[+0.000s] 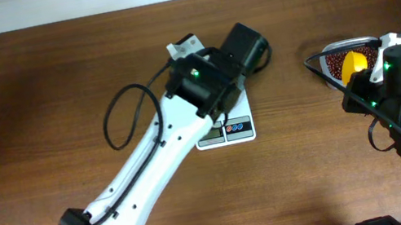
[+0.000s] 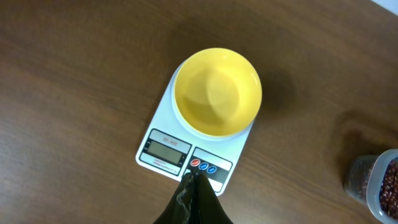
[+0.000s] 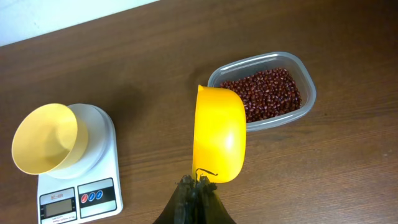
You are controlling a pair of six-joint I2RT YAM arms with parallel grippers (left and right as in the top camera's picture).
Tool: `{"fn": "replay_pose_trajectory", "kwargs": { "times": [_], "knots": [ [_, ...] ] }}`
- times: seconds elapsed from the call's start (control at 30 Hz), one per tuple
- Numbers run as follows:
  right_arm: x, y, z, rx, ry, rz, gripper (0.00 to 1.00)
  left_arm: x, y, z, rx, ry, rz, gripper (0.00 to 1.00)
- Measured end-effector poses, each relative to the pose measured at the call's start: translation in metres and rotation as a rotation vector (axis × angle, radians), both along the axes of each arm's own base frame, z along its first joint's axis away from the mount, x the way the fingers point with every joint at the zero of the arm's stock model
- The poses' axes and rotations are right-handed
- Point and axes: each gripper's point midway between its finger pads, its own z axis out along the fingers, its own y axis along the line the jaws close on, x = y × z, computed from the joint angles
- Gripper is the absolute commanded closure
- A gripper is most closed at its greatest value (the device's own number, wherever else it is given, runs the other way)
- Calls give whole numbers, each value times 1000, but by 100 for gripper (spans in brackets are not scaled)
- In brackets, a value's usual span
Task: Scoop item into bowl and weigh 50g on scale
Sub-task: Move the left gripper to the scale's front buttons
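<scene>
The pale-yellow bowl [image 2: 217,93] stands empty on the white scale [image 2: 163,134]. My left gripper [image 2: 194,175] is shut with nothing in it, its tips over the scale's front edge right by the red button [image 2: 195,163]. In the overhead view the left arm covers the bowl, and only the scale's front [image 1: 225,131] shows. My right gripper [image 3: 199,180] is shut on a yellow scoop [image 3: 219,134], which hangs tilted at the near end of a clear tub [image 3: 309,81] holding the item, dark red-brown beans [image 3: 267,93]. Whether the scoop holds beans is hidden.
The tub [image 1: 334,64] sits at the table's right side, well to the right of the scale. The left arm [image 1: 151,158] stretches diagonally from the front left to the scale. A black cable [image 1: 115,119] loops beside it. The table's far edge meets a white wall.
</scene>
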Motion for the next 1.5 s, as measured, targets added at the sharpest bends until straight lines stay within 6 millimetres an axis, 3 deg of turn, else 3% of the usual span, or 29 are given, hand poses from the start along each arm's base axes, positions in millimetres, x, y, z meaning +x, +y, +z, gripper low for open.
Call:
{"fn": "replay_pose_trajectory", "kwargs": {
  "times": [0.3, 0.53, 0.7, 1.03, 1.27, 1.5],
  "knots": [
    [0, 0, -1, -1, 3, 1, 96, -9, 10, -61, 48, 57, 136, 100],
    [6, 0, -11, -3, 39, 1, 96, -9, -7, -111, 22, 36, 130, 100],
    [10, 1, -19, -6, 69, 2, 96, -9, -11, -133, 5, 21, 127, 100],
    [12, 1, -24, -8, 88, 2, 96, -8, -13, -155, -14, 3, 124, 100],
    [12, 1, -24, -7, 88, 2, 96, -19, -35, -182, 19, 28, 68, 100],
    [12, 1, -24, -8, 88, 3, 96, -18, -35, -184, 31, 15, 66, 100]
  ]
}}
